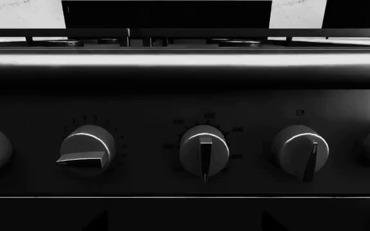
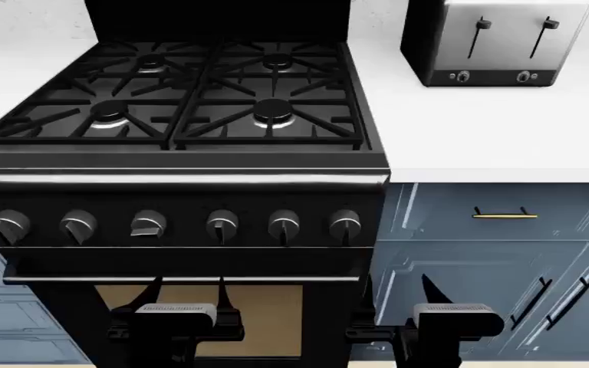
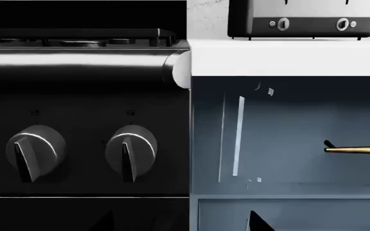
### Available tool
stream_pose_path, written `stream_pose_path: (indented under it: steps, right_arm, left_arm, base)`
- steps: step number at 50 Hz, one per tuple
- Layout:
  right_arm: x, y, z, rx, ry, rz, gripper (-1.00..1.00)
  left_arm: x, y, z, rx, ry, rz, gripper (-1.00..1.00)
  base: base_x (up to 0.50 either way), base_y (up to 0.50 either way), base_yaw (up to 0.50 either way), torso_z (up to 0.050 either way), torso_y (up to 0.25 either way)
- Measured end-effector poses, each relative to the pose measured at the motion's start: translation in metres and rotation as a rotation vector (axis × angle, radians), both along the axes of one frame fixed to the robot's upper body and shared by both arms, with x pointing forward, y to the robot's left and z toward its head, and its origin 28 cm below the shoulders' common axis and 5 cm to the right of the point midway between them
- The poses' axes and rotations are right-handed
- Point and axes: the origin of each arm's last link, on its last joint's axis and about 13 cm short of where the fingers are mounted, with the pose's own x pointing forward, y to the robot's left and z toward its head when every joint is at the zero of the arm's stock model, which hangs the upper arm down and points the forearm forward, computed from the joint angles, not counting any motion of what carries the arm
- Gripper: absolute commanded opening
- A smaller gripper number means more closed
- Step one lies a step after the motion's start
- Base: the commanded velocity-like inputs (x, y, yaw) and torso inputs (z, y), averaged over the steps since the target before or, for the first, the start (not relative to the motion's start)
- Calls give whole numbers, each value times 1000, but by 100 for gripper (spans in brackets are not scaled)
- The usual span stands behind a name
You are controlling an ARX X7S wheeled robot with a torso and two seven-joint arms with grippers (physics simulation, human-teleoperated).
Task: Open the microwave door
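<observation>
Black gas stove (image 2: 177,138) fills the head view, with four burners and six knobs (image 2: 147,225); a two-lever toaster (image 2: 497,42) stands on the white counter (image 2: 478,130), above blue drawers with one brass handle (image 2: 505,215); left gripper (image 2: 187,295) and right gripper (image 2: 392,295) hang low, jaws parted, holding nothing; the microwave appears in no view.

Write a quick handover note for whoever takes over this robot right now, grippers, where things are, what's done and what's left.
Left gripper and right gripper: both open and empty, low in front of the stove.
No microwave shows in any view, only the stove, its knobs, a toaster on the counter and blue drawers.
Done: nothing.
Left: find the microwave, probably by raising or turning the head, then open its door.
</observation>
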Motion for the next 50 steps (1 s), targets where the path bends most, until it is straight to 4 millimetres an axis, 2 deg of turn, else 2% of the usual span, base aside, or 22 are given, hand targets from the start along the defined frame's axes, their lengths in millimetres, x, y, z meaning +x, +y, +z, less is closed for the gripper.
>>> stream_pose_path:
  steps: [12,22,29,34,40,50]
  right_arm:
    - [0,1,0,2,1,-2,100]
    - [1,1,1,6,1,0,100]
    - [4,1,5,9,-11,-2,100]
    - [10,-1,15,6,-40,-8,100]
    - [19,-4,37,-6,-100,-20,100]
    - [40,-14,93,-50,-245,-42,100]
  left_arm:
    - [-1,-1,1,-5,-4,-5,100]
    - [-1,-1,5,-21,-10,-8,100]
    - [2,0,16,-25,-33,-8,100]
    - [7,1,31,-26,-75,-10,100]
    - [18,3,59,-23,-151,-9,100]
    - [41,3,115,-19,-301,-22,100]
  base:
    - [0,0,0,0,0]
    - [0,0,0,48,0]
    - [0,0,0,50,0]
    - [0,0,0,50,0]
    - [0,0,0,50,0]
    - [0,0,0,50,0]
